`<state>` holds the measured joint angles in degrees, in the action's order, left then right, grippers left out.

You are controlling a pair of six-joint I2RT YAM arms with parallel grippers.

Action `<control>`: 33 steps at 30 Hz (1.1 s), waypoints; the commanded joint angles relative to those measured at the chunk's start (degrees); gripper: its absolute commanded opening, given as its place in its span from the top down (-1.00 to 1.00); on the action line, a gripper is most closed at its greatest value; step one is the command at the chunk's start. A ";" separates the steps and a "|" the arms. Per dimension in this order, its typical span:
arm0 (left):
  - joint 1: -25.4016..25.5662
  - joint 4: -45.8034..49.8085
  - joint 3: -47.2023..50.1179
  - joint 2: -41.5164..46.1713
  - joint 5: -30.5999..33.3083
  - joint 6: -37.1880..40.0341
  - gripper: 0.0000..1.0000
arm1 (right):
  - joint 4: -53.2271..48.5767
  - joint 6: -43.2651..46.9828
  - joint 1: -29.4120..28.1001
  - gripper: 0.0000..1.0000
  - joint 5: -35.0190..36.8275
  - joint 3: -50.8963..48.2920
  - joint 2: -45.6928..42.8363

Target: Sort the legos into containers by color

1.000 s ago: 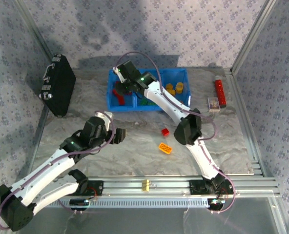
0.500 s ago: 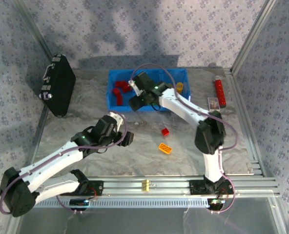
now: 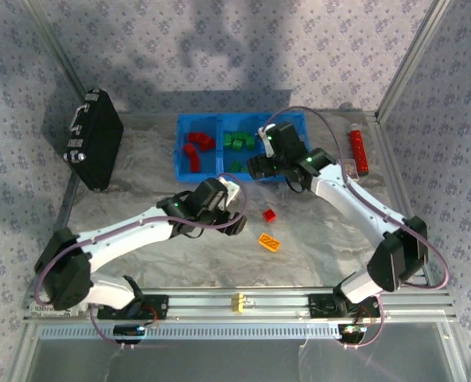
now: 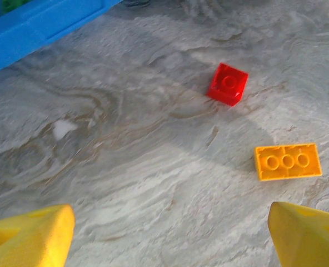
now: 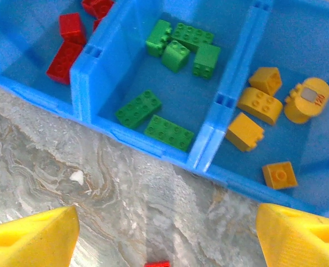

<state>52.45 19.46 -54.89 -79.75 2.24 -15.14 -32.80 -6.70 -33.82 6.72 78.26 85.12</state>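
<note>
I'm watching the left hand (image 4: 170,225) hanging over the marbled surface (image 4: 125,156), its fingers spread wide with nothing between them. Ahead of it the orange brick (image 4: 288,162) is lying flat, studs down. Its long axis is running nearly side to side in the left wrist view, and slanting from upper left to lower right in the top view. The small red brick (image 4: 227,83) is sitting near it but apart, studs down, turned corner-on. The right hand (image 5: 167,222) is hovering just in front of the blue bin (image 5: 148,136), fingers wide apart and empty too. Inside, red bricks (image 5: 64,55) are lying in the left compartment, green bricks (image 5: 178,55) in the middle and yellow bricks (image 5: 259,103) on the right. Two long green bricks (image 5: 138,108) are lying at a slant by the near wall.
</note>
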 commanded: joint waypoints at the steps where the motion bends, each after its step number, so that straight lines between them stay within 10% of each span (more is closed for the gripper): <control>1: 1.50 -0.52 -5.28 -4.75 -1.86 2.54 -0.75 | 1.32 -2.78 1.60 -0.70 1.27 -4.05 -5.40; 33: 6.44 3.30 -27.12 -31.35 -3.69 5.73 -0.66 | -1.39 -15.56 14.71 -0.77 5.02 -37.35 -39.29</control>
<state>58.30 21.26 -79.75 -109.71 -0.67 -10.46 -32.67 -19.38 -19.46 9.13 42.17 47.97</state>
